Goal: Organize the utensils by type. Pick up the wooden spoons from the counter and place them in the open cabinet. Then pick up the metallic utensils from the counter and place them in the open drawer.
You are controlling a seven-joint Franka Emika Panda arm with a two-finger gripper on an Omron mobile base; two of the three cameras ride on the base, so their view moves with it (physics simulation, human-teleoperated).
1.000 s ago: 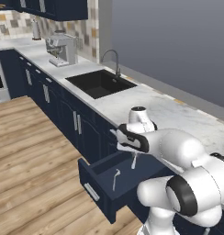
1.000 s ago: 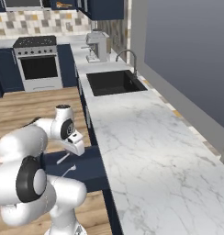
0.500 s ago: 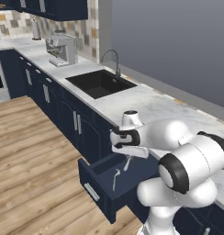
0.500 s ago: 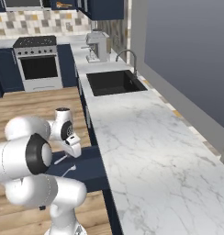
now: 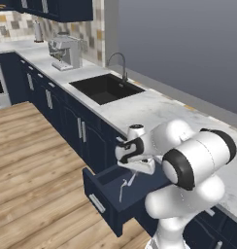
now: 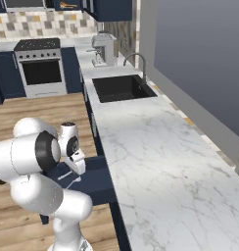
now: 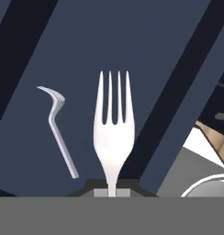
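Note:
My gripper [image 5: 133, 169] hangs over the open drawer [image 5: 107, 200], shut on the handle of a white fork [image 7: 113, 133] whose tines point down into the drawer. A second utensil [image 7: 58, 135], metallic and thin with a bent head, lies on the drawer floor beside it and also shows as a utensil [image 5: 121, 189] from the left base. From the right base, the gripper [image 6: 78, 165] sits above the drawer [image 6: 94, 180]. The marble counter [image 6: 155, 162] carries no utensils. The open cabinet [image 6: 67, 5] shows an orange-brown streak at the top edge; I cannot tell whether it is the wooden spoons.
The black sink [image 5: 106, 87] with its tap lies further along the counter, then a coffee machine [image 5: 64, 51] and the stove [image 6: 40, 63]. The drawer juts out over the wooden floor [image 5: 38, 160], its silver handle [image 5: 97, 203] facing the room.
The arm's upper links have swung round while the gripper stayed shut on the fork over the drawer, shifting only slightly.

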